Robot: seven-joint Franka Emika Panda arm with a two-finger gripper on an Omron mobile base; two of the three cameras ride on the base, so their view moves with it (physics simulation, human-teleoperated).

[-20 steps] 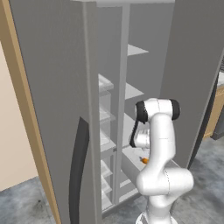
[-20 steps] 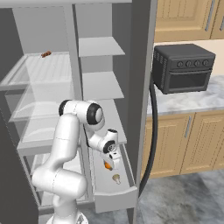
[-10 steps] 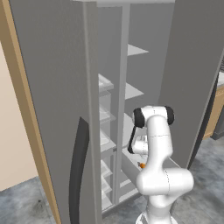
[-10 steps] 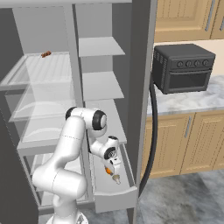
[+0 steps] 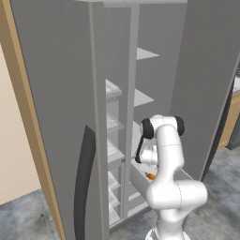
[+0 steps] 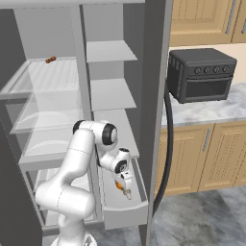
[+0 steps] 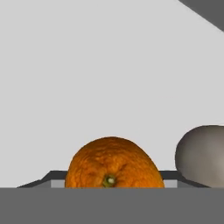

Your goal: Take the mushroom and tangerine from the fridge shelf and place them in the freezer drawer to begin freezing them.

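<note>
Fridge (image 6: 120, 29): tall grey cabinet, doors open, takes up the left and centre of both base views. Thin flat shelves (image 6: 111, 93) stacked in its right column; clear shelves in the left column, a small brown item (image 6: 50, 60) on the topmost one, upper left of the right base view.

Door (image 5: 51, 117): broad grey panel with a dark handle, left half of the left base view, close beside the arm's working space.

Arm (image 6: 77, 163): white, rises at lower left of the right base view, elbow bent, wrist turned down into the drawer.

Oven (image 6: 202, 74): black, on the marble counter at upper right of the right base view, well apart from the arm.

Drawer (image 6: 126, 214): pale grey box, pulled out, lower centre of the right base view. Front wall low; pale floor largely bare in the hand view.

Gripper (image 6: 124, 185): low inside the drawer. Whether the jaws grip or have parted cannot be told.

Tangerine (image 7: 113, 164): bright orange, bottom centre of the hand view, right at the gripper; seen as an orange spot (image 5: 151, 176) in the left base view.

Mushroom (image 7: 201, 159): dull grey-tan lump, lower right of the hand view, just beside the tangerine; contact between them cannot be told.
</note>
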